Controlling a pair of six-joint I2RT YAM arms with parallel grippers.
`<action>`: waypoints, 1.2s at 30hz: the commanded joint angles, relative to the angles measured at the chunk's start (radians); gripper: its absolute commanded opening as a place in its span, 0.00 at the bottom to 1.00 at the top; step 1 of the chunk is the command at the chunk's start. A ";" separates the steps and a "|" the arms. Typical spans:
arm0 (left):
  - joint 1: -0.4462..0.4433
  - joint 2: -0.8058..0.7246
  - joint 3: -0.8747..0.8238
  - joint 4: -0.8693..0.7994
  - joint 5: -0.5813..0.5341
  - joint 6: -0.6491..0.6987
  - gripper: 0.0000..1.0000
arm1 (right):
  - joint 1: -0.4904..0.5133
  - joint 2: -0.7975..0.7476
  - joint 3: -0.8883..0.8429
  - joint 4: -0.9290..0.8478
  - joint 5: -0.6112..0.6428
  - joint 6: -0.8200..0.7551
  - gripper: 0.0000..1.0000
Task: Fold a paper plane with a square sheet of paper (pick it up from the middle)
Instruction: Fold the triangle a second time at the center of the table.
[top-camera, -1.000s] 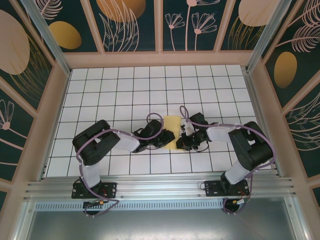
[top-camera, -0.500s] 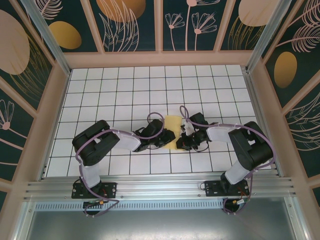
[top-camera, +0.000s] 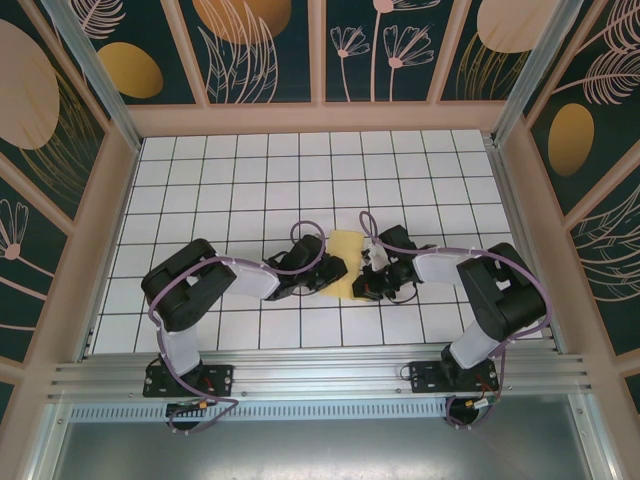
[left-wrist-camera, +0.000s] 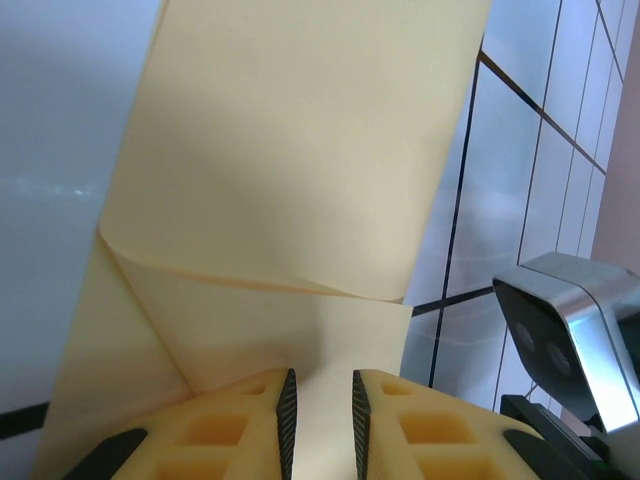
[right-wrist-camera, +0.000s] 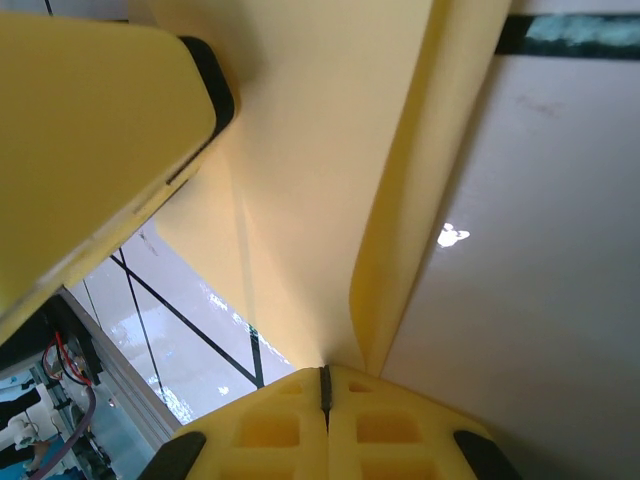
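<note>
**Squarely flanked, long axis pointing away**

Nearest the bases, the right gripper (right-wrist-camera: 323, 388) is pressed closed on a raised fold of the pale-yellow, partly folded square sheet of paper (top-camera: 346, 252). The left gripper (left-wrist-camera: 320, 408) faces it from the opposite side, jaws a slit apart with paper showing in the gap. The sheet lies on the white grid-tiled table (top-camera: 250, 190), its long axis running toward the far wall. Both arms look equally near.

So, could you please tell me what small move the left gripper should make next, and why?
Probably open the left gripper a little wider and draw it back off the yellow paper sheet: its jaws stand slightly parted, with paper showing in the gap, while the right gripper is shut on the folded edge.
</note>
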 joint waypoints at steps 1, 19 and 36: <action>0.046 -0.009 0.009 -0.109 -0.094 0.050 0.25 | -0.002 0.008 -0.019 -0.075 0.086 0.012 0.07; 0.105 -0.005 0.046 -0.191 -0.128 0.090 0.30 | -0.002 0.000 -0.024 -0.078 0.086 0.013 0.07; 0.128 0.002 0.096 -0.258 -0.153 0.126 0.34 | -0.003 -0.007 -0.027 -0.081 0.083 0.013 0.07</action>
